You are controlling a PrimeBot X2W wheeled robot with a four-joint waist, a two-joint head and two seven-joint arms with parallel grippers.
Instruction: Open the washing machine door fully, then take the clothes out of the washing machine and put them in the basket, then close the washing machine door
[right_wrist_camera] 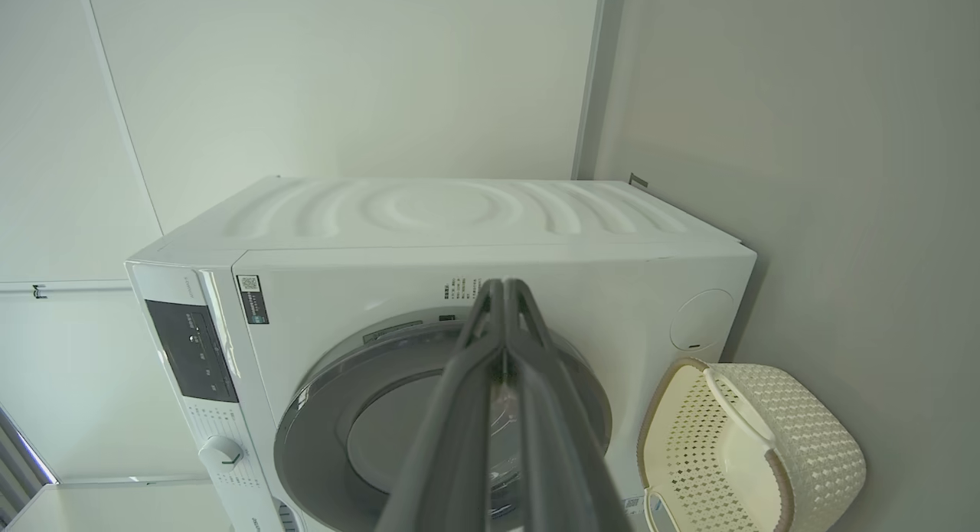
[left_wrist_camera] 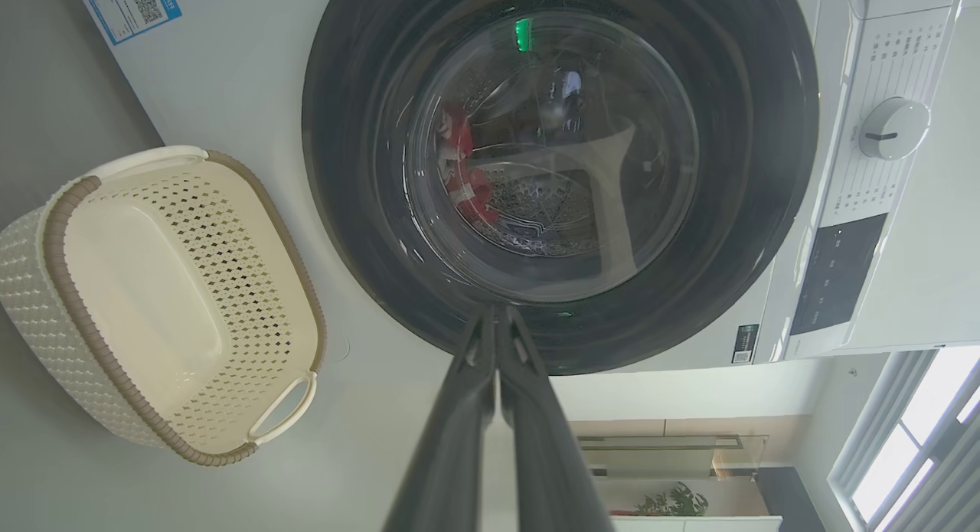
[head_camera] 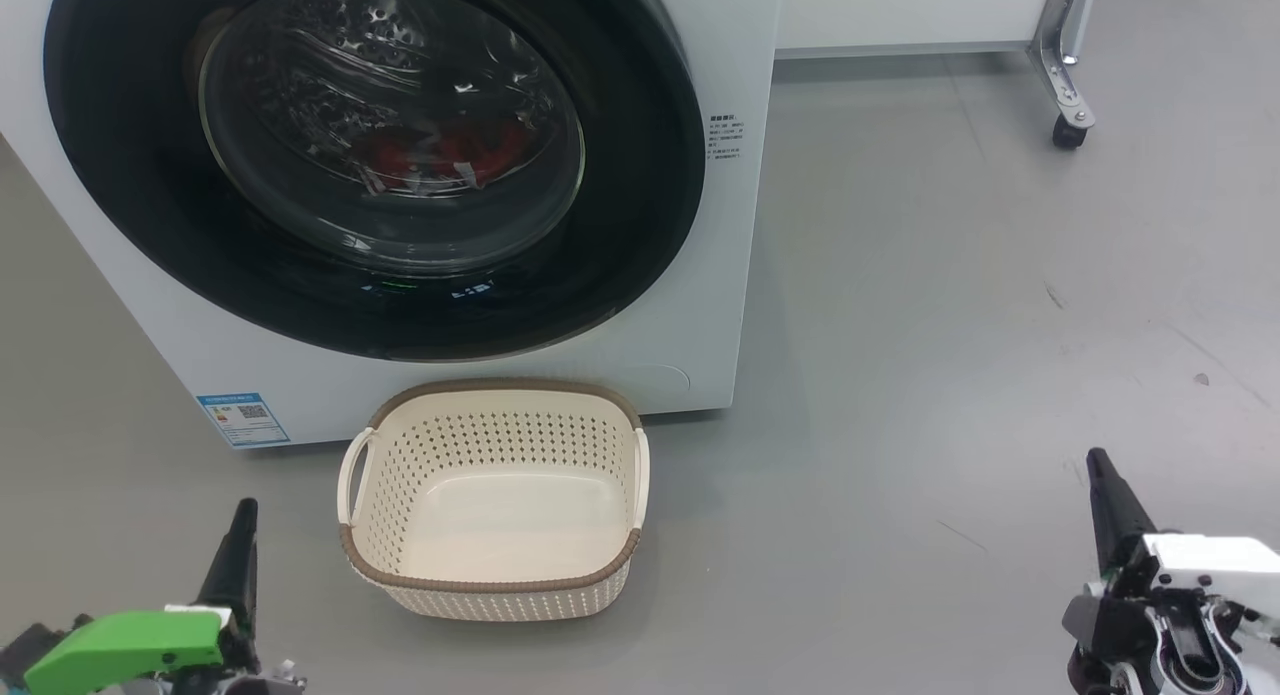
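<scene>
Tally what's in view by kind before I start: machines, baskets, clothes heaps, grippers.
washing machine: 1
basket: 1, empty
red clothes heap: 1, pieces cannot be told apart
grippers: 2, left gripper and right gripper, both shut
Total: 5

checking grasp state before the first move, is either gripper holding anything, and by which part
Nothing is held. The left gripper and right gripper are both shut on air, clear of the door; the clothes lie behind it.
</scene>
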